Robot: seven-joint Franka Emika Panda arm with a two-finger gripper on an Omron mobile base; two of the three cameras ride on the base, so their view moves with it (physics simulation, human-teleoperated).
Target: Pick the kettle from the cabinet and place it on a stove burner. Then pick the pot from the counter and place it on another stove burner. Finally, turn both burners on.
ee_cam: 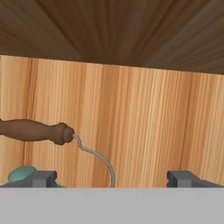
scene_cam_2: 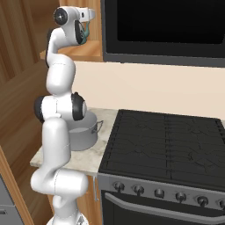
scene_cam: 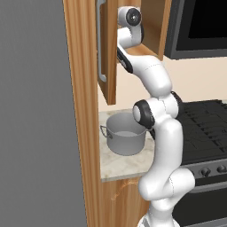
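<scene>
Kettle: small teal-green rounded kettle (ee_cam: 24,174) inside the cabinet, dark brown handle with grey wire arm; a teal sliver shows in the right base view.
Cabinet: light orange-brown wood-grain wall cabinet (scene_cam: 108,57), door open, long silver bar handle.
Pot: wide grey brushed-metal stockpot (scene_cam: 125,134), upright on counter.
Counter: pale beige marble-patterned slab (scene_cam: 122,164).
Burners: black cast-iron grates (scene_cam_2: 162,147), bare, beside the pot.

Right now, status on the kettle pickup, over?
Gripper open, inside the cabinet. Kettle at the left fingertip, its handle above; not gripped. Pot on the counter. Burners bare.
</scene>
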